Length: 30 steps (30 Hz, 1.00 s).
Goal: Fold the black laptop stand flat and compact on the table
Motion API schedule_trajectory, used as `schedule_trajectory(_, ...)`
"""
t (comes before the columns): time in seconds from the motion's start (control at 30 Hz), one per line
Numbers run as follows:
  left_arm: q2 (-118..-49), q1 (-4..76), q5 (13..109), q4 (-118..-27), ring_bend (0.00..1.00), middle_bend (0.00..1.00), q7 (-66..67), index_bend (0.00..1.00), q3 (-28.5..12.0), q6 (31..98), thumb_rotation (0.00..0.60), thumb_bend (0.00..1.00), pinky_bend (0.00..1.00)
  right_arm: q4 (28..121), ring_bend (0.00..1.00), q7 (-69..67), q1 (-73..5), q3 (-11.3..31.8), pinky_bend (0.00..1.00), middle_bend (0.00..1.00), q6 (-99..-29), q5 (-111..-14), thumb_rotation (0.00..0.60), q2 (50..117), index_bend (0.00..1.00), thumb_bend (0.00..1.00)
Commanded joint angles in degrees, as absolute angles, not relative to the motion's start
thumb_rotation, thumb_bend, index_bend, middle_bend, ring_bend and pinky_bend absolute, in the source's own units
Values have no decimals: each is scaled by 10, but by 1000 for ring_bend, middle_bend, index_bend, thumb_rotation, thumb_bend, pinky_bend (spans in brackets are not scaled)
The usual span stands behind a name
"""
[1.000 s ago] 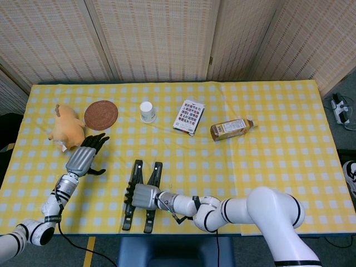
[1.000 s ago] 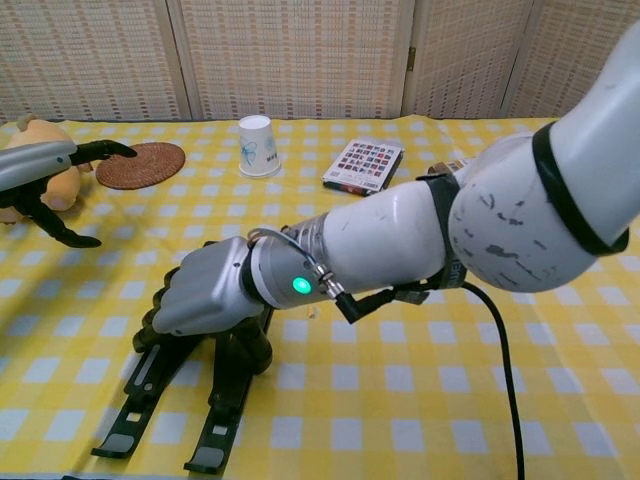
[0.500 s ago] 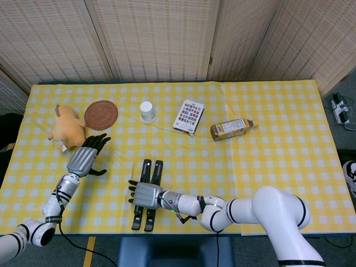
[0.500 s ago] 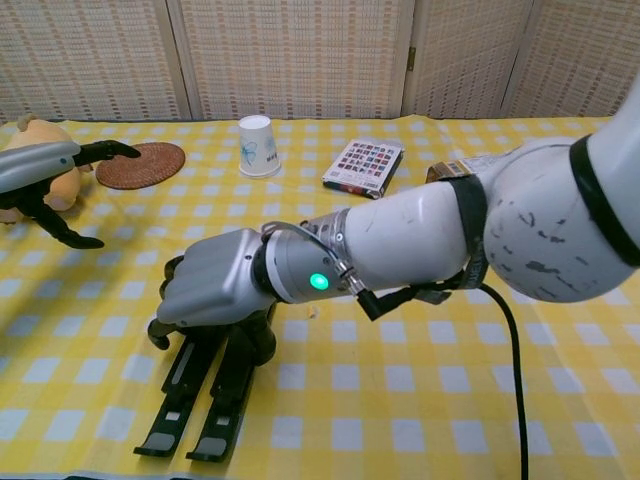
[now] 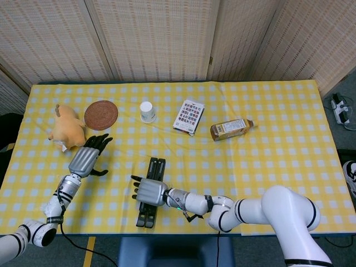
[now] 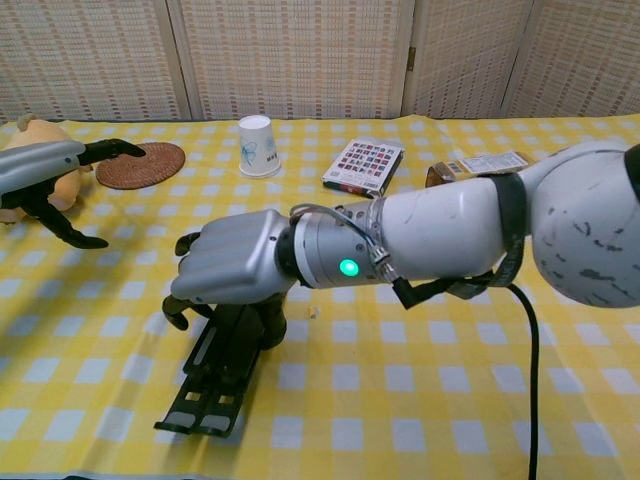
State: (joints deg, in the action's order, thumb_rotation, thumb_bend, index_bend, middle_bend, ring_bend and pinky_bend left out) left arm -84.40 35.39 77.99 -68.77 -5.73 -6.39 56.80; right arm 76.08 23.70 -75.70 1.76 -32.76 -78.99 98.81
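Observation:
The black laptop stand (image 5: 155,167) lies on the yellow checked cloth near the table's front edge, its two legs pressed side by side and pointing toward me. My right hand (image 5: 147,191) lies over its middle with the fingers curled around both legs. In the chest view the right hand (image 6: 235,265) covers the upper half, and the stand's (image 6: 212,392) lower ends show below it. My left hand (image 5: 86,159) hovers to the left, fingers spread and holding nothing. The chest view catches that left hand (image 6: 40,172) at its left edge.
Along the back of the table are a plush toy (image 5: 65,127), a round woven coaster (image 5: 100,114), a paper cup (image 5: 147,111), a patterned card box (image 5: 188,117) and a bottle (image 5: 231,128) lying on its side. The table's front edge runs just below the stand.
The stand's two legs have moved from lying apart to lying together and parallel. My right hand has shifted slightly right with them. The left hand has barely moved.

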Motion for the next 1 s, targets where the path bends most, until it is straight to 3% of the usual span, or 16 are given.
schedule_trajectory(0.03, -842, 355, 779, -693, 0, 12, -52, 0, -65, 569, 600, 205, 0, 768, 151, 238, -752, 16, 0, 324, -329, -792, 600, 981, 267, 249)
schedule_trajectory(0.17, -839, 355, 777, -702, 0, 13, -42, 0, -67, 570, 600, 205, 0, 791, 33, 255, -741, 13, 0, 89, -331, -778, 600, 964, 38, 249)
schedule_trajectory(0.23, -837, 355, 776, -706, 0, 13, -38, 0, -68, 571, 600, 205, 0, 804, 0, 267, -733, 14, 0, 6, -342, -769, 600, 956, 0, 249)
schedule_trajectory(0.37, -826, 353, 771, -721, 0, 13, -29, 0, -73, 577, 600, 205, 0, 852, 0, 283, -692, 15, 0, 0, -401, -751, 600, 923, 0, 249)
schedule_trajectory(0.7, -773, 319, 727, -793, 0, 13, 86, 34, -91, 642, 600, 242, 0, 1019, 0, 347, -515, -20, 0, 0, -649, -726, 600, 783, 0, 249)
schedule_trajectory(1.0, -731, 261, 739, -862, 0, 13, 109, 59, -80, 730, 600, 242, 0, 1081, 0, 291, -375, -58, 0, 0, -796, -760, 600, 693, 0, 249)
